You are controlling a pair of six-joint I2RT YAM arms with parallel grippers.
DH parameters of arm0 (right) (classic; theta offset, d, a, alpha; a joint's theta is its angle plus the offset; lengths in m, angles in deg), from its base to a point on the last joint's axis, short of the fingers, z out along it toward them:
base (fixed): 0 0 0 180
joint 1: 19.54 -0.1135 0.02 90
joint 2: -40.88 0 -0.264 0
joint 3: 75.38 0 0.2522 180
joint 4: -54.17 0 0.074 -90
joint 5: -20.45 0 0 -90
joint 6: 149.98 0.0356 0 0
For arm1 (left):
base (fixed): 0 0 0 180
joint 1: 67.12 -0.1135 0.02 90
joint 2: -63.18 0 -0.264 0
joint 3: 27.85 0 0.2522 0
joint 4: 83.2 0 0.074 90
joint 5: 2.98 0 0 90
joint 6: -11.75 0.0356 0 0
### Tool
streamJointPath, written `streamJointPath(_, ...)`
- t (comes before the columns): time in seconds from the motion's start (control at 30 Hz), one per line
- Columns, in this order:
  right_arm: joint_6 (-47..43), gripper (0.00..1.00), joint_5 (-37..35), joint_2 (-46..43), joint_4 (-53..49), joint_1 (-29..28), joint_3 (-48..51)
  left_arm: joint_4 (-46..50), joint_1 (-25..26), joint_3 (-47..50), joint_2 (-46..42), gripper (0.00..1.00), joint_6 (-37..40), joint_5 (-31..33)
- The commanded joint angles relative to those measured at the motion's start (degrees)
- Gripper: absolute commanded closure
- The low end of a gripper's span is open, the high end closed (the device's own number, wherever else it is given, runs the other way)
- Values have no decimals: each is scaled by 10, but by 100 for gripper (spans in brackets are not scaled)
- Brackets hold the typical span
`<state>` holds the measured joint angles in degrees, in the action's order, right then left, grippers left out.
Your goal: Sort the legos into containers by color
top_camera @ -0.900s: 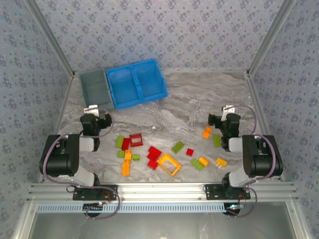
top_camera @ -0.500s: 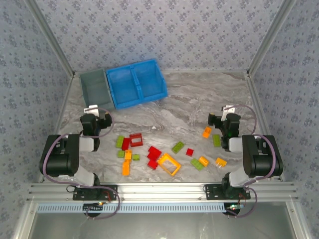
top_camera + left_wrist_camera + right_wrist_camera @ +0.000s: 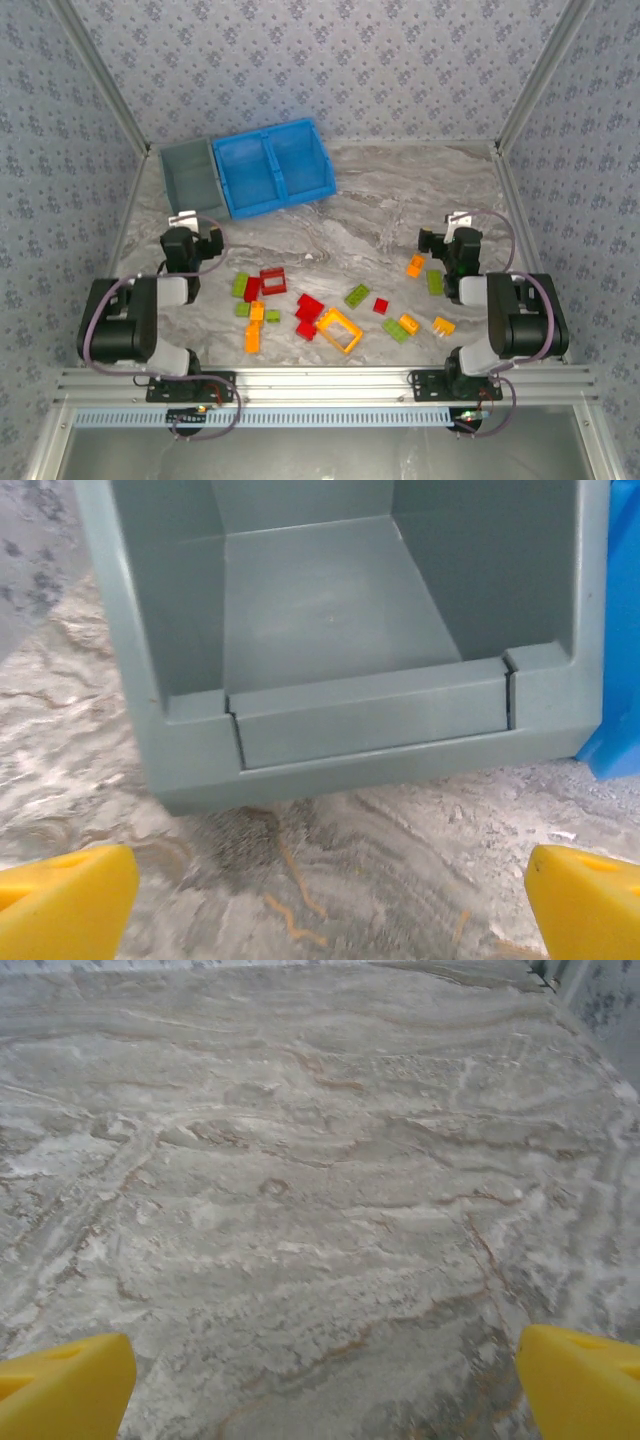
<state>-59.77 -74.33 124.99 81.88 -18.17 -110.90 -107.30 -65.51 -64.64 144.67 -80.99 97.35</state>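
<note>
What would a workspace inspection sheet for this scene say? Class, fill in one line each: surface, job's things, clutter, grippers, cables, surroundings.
Surface: marbled gray table.
Job's things: red, orange and green bricks lie loose on the table between the arms. The gray bin and blue bin stand side by side at the far left, both empty.
Clutter: nothing seen.
Grippers: left gripper is open, facing the gray bin and holding nothing. Right gripper is open over bare table.
Cables: a cable loops along each arm, none touching the bricks.
Surroundings: patterned walls on three sides, metal rail at the near edge.
</note>
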Motion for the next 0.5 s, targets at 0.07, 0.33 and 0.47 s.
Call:
streamJointPath(0.07, 10, 0, -48, -190, -190, -9, -87, 229, 108, -107, -243, 1, 27, 128)
streamJointPath(0.33, 429, 0, -109, -337, -617, -40, -297, 668, 189, -396, -274, 0, -270, 224)
streamJointPath(0.47, 382, 0, 78, -300, -637, -55, -322, 737, 81, -478, -177, 1, -310, -5)
